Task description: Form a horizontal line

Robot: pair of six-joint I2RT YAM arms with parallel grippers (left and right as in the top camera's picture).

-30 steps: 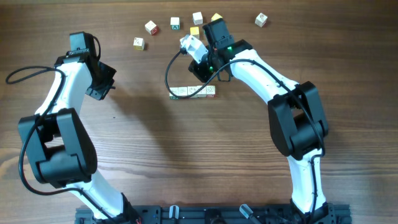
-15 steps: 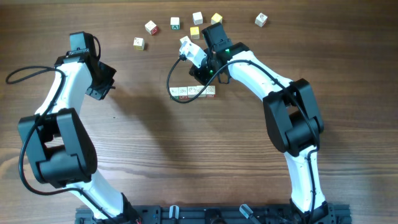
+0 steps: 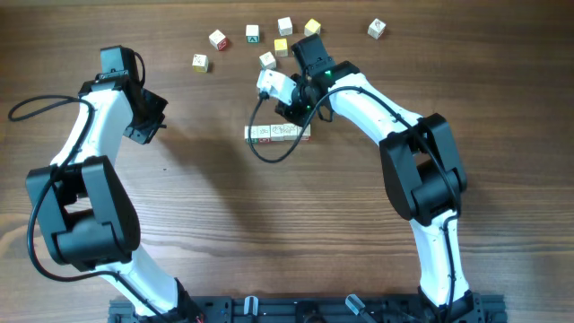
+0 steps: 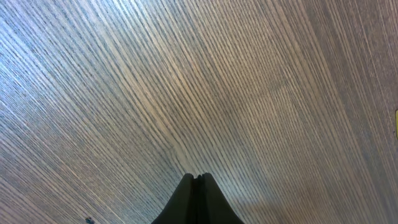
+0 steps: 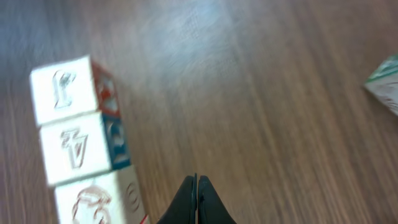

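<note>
Moved: right gripper (image 3: 291, 109) has come down toward the row over the last second, and its white wrist camera has slid down-left. The cable (image 3: 252, 144) loop has swung lower round the row's left end. Left arm is in the same spot.
Task thing: horizontal line (image 3: 279, 133) sits mid table, white cubes edge to edge running left to right, just below the right gripper. Looks like five cubes, count not certain from overhead.
Right tool: fingers (image 5: 189, 202) pressed together, nothing between them.
Left tool: left gripper (image 4: 198, 178) has its jaws closed tight and empty, over bare wood, well apart from the row.
Wrist close-up: three cubes of the line are at the left of the right wrist view, with the fingers beside them and closed.
Writing: grey outline characters on the top faces, maybe "J" then "4", and a red curly mark on the third. Blurred, so not a sure read. Side faces are red and blue.
Loose cubes: scattered beyond the row on the far side. One white cube (image 3: 267, 59) is just beside the right wrist, and a yellow cube (image 3: 281, 45) is near it.
Open room: broad bare table (image 3: 224, 224) below and left of the row. The right arm fills the space right of it.
Edges: black rail (image 3: 296, 309) runs along the near side. A green-edged cube (image 5: 385, 84) is cut off by the wrist view's right edge.
</note>
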